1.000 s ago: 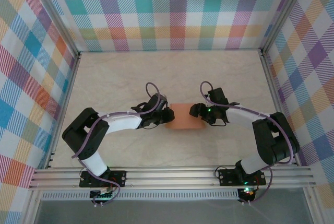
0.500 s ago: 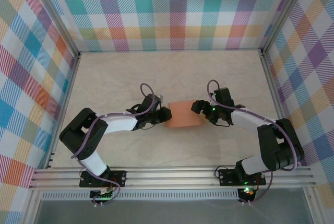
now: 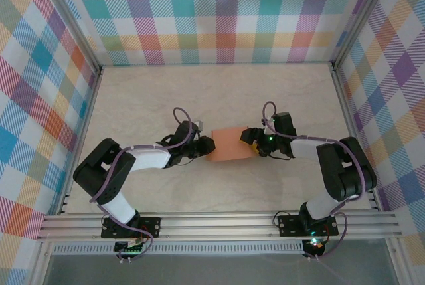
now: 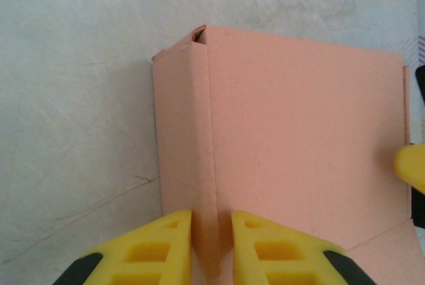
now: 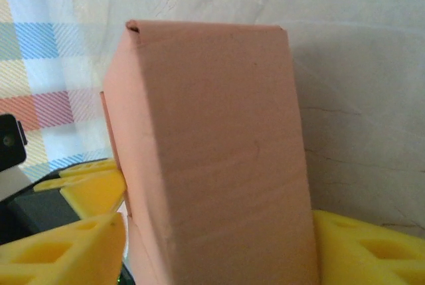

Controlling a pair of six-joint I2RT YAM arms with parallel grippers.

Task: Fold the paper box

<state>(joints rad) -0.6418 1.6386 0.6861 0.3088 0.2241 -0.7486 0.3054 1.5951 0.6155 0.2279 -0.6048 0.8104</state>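
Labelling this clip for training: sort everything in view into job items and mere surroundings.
Job items: paper box; left tool; right tool.
Surroundings: table; plaid walls; metal frame rail.

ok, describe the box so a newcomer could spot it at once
Inside the plaid walls lies a pale marbled table. Near its middle the left gripper and right gripper grip the paper box from either side. It is the plain salmon-orange card rectangle between their yellow fingers.
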